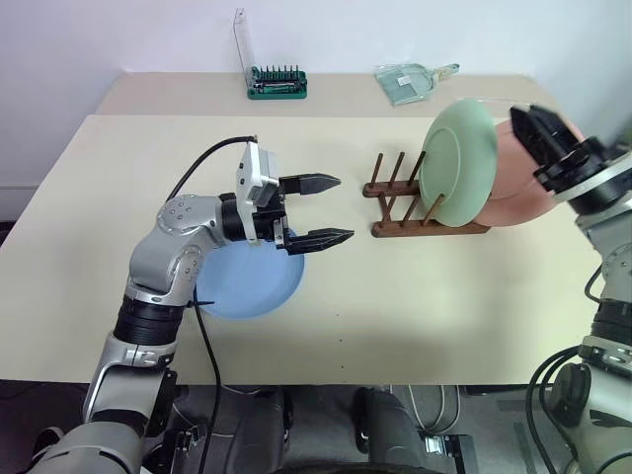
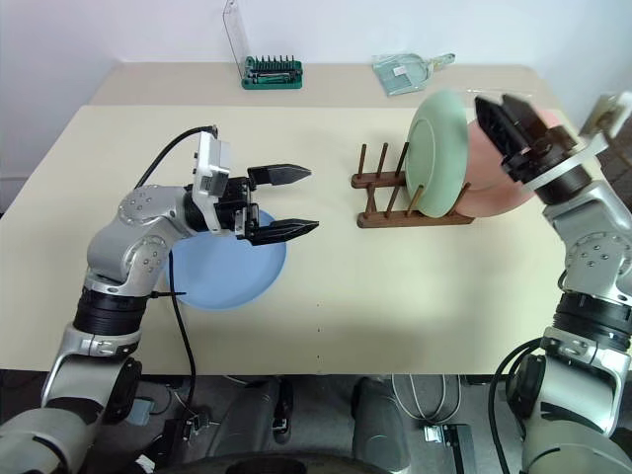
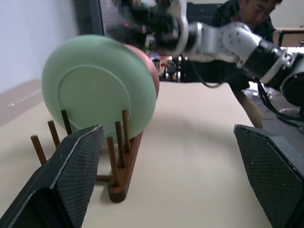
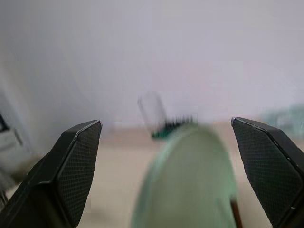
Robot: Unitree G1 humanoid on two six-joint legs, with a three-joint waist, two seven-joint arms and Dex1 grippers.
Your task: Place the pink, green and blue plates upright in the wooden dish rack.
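Blue plate (image 1: 247, 281) flat under open left hand (image 1: 324, 209).

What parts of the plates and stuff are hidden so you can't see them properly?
- Round salmon pink plate: mostly behind the pale mint green plate and the right gripper in both eye views; whether it sits between pegs is unclear.
- Light blue plate: part hidden under the left gripper.
- Dark wooden dish rack: partly hidden by a finger in the left wrist view.
- Green bit holder: blurred in the right wrist view.
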